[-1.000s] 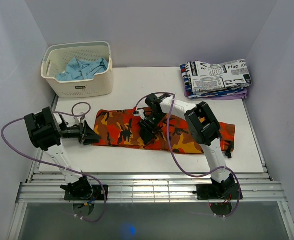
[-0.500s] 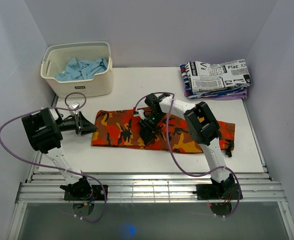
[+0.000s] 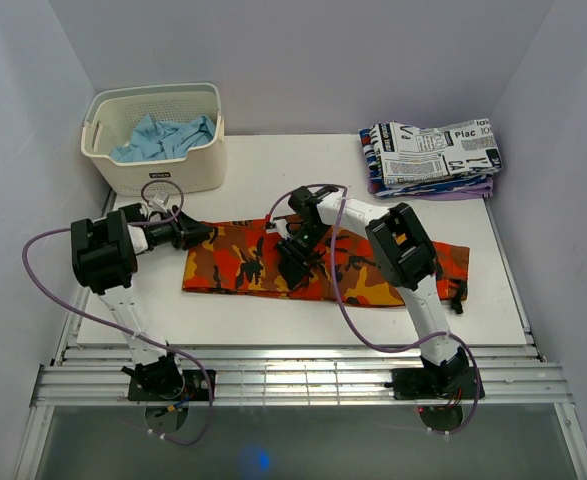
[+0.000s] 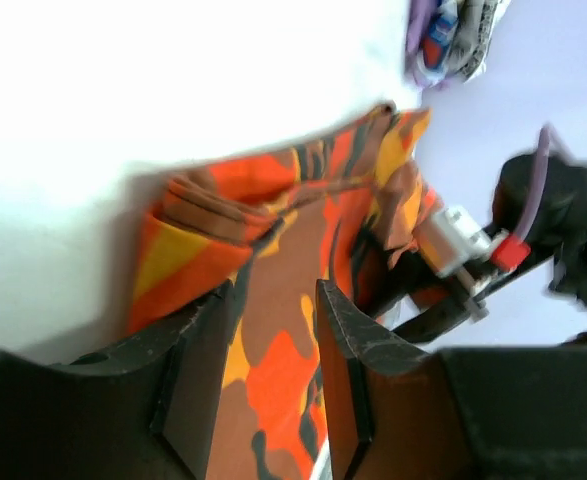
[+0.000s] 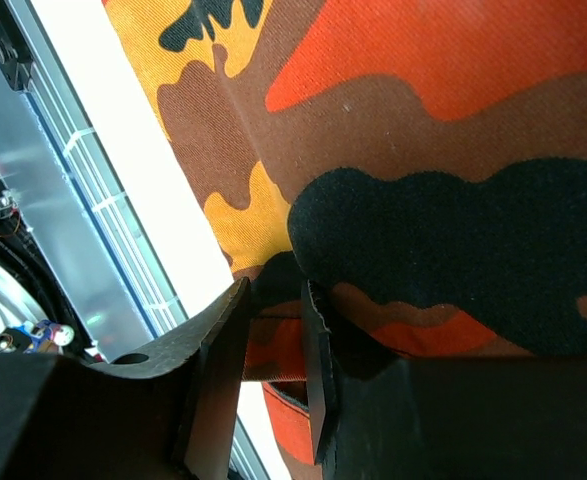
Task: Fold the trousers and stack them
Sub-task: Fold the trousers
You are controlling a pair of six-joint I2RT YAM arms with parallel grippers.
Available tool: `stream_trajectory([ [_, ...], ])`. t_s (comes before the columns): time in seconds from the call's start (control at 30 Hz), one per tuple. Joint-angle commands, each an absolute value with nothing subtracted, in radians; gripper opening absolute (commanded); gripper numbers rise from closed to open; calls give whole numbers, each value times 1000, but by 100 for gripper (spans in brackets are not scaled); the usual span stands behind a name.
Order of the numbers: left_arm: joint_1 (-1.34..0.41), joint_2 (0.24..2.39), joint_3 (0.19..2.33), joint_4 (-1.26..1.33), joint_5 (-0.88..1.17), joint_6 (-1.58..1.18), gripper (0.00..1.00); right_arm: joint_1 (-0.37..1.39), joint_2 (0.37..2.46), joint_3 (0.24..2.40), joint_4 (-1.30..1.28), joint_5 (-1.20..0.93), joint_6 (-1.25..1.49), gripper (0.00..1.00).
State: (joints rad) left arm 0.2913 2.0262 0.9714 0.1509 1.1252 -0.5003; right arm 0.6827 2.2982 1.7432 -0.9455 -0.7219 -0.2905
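The orange camouflage trousers lie flat and lengthwise across the middle of the table. My left gripper is at their left end. In the left wrist view it is open, its fingers astride the cloth near the folded edge. My right gripper presses on the middle of the trousers. In the right wrist view it is shut on a fold of the trousers near their front edge.
A stack of folded trousers, newsprint pattern on top, sits at the back right. A cream basket holding blue clothing stands at the back left. Purple cables loop by both arms.
My left gripper has swung from beside the trousers' left end, back and to the right, onto that end. The right gripper and the trousers have not moved.
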Motion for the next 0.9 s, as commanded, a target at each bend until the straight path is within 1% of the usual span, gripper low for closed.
stream_trajectory([
  [0.0,298,2072,960,526,1042,-779,51,670,2385,1712,-908,-492,-367,34],
  [0.07,302,2111,945,607,1025,-866,53,672,2387,1700,-910,-492,-368,34],
  [0.2,311,2148,891,803,980,-983,59,672,2382,1684,-907,-486,-376,33],
  [0.37,354,2128,870,818,957,-985,63,672,2378,1677,-902,-480,-379,33],
  [0.47,417,2030,879,708,988,-898,65,672,2370,1695,-904,-479,-379,33],
  [0.5,429,1961,903,487,991,-723,65,672,2368,1700,-902,-482,-379,33],
  [0.53,440,1932,990,312,959,-592,64,673,2367,1709,-899,-483,-373,33],
  [0.57,442,1912,1029,173,934,-472,64,673,2371,1712,-896,-485,-370,34],
  [0.6,442,1901,1066,-95,904,-269,64,676,2378,1715,-893,-491,-368,34],
  [0.63,443,1901,1089,-191,881,-197,63,678,2381,1720,-891,-491,-367,34],
  [0.67,443,1907,1119,-266,862,-133,58,680,2388,1721,-888,-491,-361,34],
  [0.7,443,1913,1127,-393,847,-76,56,680,2391,1721,-884,-489,-356,34],
  [0.8,442,1930,1115,-533,812,64,52,680,2385,1718,-871,-492,-345,34],
  [0.87,430,1937,1098,-581,805,135,52,678,2372,1704,-853,-494,-342,34],
])
